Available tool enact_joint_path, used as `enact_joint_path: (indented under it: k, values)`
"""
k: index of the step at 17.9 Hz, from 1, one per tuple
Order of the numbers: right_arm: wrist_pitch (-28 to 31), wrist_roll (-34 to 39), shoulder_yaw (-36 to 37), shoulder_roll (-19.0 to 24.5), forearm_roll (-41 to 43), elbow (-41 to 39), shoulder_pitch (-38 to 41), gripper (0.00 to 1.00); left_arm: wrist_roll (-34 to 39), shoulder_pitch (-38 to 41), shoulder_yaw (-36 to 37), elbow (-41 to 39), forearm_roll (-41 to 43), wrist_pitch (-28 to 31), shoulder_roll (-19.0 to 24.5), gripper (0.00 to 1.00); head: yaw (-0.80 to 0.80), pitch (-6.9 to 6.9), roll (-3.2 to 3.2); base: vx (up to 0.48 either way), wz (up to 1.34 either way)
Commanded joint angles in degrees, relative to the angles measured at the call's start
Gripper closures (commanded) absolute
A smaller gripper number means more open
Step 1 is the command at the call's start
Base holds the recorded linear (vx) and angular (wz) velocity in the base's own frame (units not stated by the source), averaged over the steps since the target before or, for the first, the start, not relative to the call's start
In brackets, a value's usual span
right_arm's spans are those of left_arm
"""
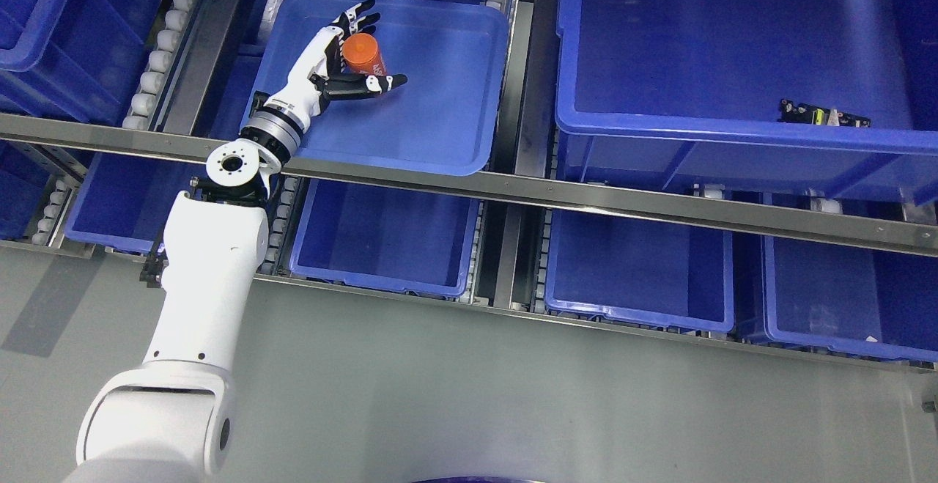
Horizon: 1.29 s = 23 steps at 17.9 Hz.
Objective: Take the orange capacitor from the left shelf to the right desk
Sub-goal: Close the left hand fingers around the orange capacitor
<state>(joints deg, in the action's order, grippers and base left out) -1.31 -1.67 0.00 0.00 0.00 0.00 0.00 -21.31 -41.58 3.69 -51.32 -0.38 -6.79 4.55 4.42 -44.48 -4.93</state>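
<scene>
Left robot hand (350, 58) reaching into the shelf, fingers spread wide around the small orange plastic cylinder of a capacitor (364, 54), not yet closed. Upper fingers (359, 15) above and behind the orange capacitor, thumb (377, 83) stretched out just below it; contact impossible to confirm. Capacitor standing upright near the back left of the shallow blue plastic tray (440, 138) on the upper shelf level.

To finish the grasp well: close thumb and fingers together, evenly, across the round body rather than its ends, since a smooth cylinder will likely tip or squirt out under a one-sided push. Hold the wrist low until the grip feels firm. Then lift straight up, clear of the tray rim and the grey metal shelf rail (513, 190) crossing in front, before swinging right.

Beyond: deep blue plastic bins (733, 124) right and below, one holding a small dark part (824, 113). Right robot hand out of sight.
</scene>
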Motion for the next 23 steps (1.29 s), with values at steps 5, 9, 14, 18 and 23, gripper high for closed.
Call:
enact_joint_path:
  k: [5, 9, 14, 18, 23]
  values:
    - [-0.1, 0.0, 0.7, -1.0, -0.2, -1.0, 1.1, 0.0, 0.0, -1.0, -1.7, 7.5, 0.7, -0.4, -0.4, 0.35, 0.0, 0.0, 0.0, 0.0, 0.0]
    - [-0.1, 0.0, 0.7, -1.0, -0.2, -1.0, 1.1, 0.0, -0.1, -0.9, -3.5, 7.5, 0.6, -0.5, -0.5, 0.48, 0.0, 0.0, 0.0, 0.0, 0.0]
    - [0.0, 0.0, 0.7, -1.0, -0.2, -1.0, 1.1, 0.0, -0.7, -0.7, -6.7, 7.5, 0.3, -6.5, -2.6, 0.85, 0.0, 0.0, 0.0, 0.0, 0.0]
    - [0.0, 0.0, 0.7, -1.0, -0.2, -1.0, 1.1, 0.0, -0.8, -0.6, -8.0, 7.6, 0.5, -8.1, -3.6, 0.99, 0.0, 0.0, 0.0, 0.001, 0.01]
    - [0.0, 0.0, 0.7, -1.0, -0.2, -1.0, 1.1, 0.0, -0.8, -0.8, -9.4, 7.5, 0.3, -8.8, -3.6, 1.0, 0.0, 0.0, 0.0, 0.001, 0.01]
